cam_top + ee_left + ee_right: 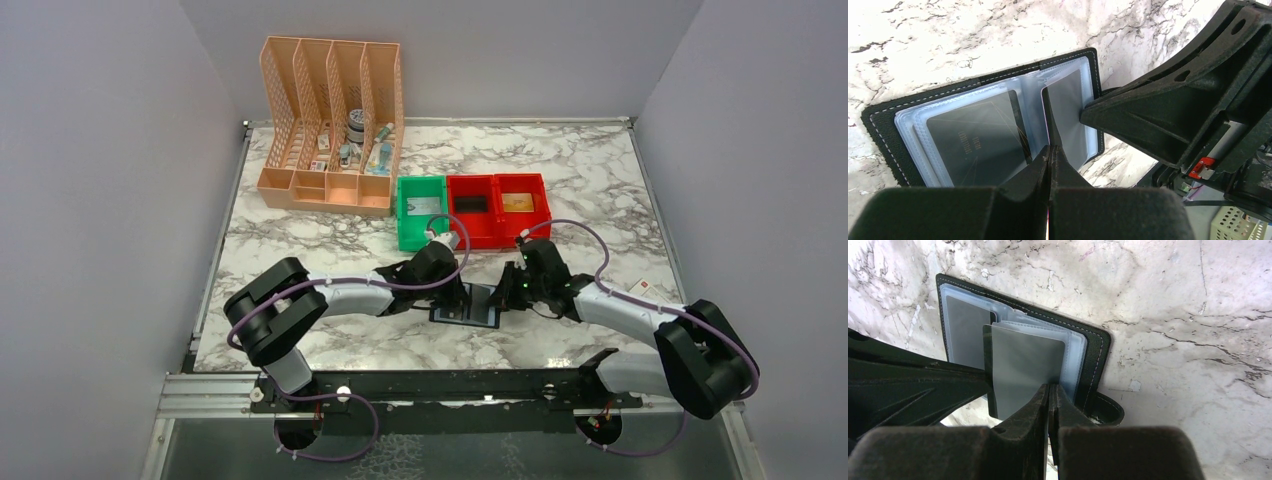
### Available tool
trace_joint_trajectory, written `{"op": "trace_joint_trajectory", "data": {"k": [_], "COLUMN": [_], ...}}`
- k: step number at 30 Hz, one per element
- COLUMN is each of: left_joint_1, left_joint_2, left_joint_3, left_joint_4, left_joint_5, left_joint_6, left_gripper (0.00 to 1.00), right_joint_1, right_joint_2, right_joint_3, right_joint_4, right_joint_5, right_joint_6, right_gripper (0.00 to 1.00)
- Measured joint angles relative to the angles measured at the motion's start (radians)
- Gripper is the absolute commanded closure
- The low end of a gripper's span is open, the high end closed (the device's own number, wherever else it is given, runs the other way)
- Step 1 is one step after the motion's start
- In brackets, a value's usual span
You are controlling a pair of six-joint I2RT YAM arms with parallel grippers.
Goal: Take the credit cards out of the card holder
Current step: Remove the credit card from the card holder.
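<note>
The black card holder (466,310) lies open on the marble between both grippers, its clear sleeves showing (883,120) (1098,350). My left gripper (457,296) (1049,147) is shut on the dark-striped edge of a grey credit card. A dark credit card with gold print (973,140) sits in the left sleeve. My right gripper (506,292) (1049,388) is shut on the lower edge of the same grey credit card (1023,367) (1068,112) that stands partly out of its sleeve. A small white card with a red mark (641,287) lies on the table to the right.
A peach lattice organizer (330,130) stands at the back left. A green bin (420,212) and two red bins (475,210) (522,205) sit in a row behind the holder; the right one holds something flat and tan. White walls close in both sides.
</note>
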Motion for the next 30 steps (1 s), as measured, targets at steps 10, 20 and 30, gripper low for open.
{"op": "trace_joint_trajectory", "data": {"k": [10,20,30], "left_joint_1": [0.000,0.001,0.005], "left_joint_2": [0.000,-0.016,-0.026], "left_joint_3": [-0.008,-0.022,-0.027], "left_joint_4": [0.006,0.007,0.006], "left_joint_5": [-0.003,-0.013,-0.023], "left_joint_6": [-0.003,-0.005,-0.007], "left_gripper": [1.00,1.00,1.00], "right_joint_1": [0.000,0.000,0.000], "right_joint_2": [0.003,0.003,0.003], "right_joint_3": [0.000,0.000,0.000], "right_joint_4": [0.005,0.005,0.005], "right_joint_5": [0.000,0.003,0.004], "right_joint_6": [0.002,0.002,0.002], "right_gripper": [0.96,0.96,0.96]}}
